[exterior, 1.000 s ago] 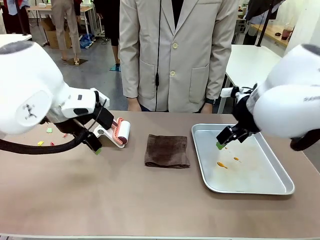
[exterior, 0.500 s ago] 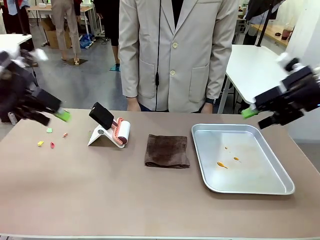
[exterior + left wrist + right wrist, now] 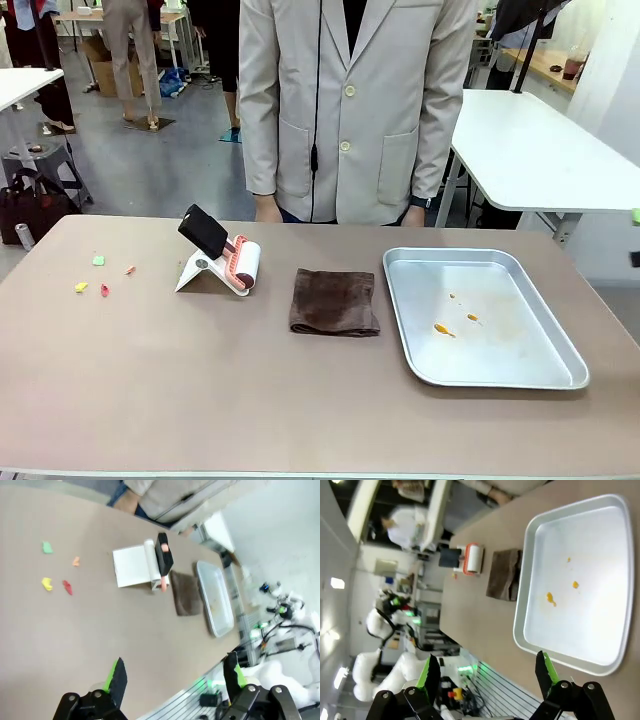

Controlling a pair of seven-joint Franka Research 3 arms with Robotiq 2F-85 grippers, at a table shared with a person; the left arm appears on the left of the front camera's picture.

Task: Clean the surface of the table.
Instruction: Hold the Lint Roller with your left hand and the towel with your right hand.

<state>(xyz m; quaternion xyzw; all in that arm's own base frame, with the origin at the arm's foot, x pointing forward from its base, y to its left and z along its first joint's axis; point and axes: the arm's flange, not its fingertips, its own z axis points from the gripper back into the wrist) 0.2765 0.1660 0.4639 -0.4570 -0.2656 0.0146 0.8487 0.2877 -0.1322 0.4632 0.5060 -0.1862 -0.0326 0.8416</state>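
Observation:
The taupe-brown table carries a few small coloured scraps near its far left corner. In the left wrist view my left gripper hangs open high over the table, its fingers empty, with the scraps far below it. My right gripper is also open and empty, raised above the table's side by the silver tray. Neither gripper touches anything.
A lint roller with a black handle rests on a white stand left of centre. A folded brown cloth lies in the middle. The tray at the right holds orange specks. A person in a beige jacket stands at the far edge.
Both arms have pulled back out of the front view, the left one to the left and the right one to the right. Both grippers stayed open.

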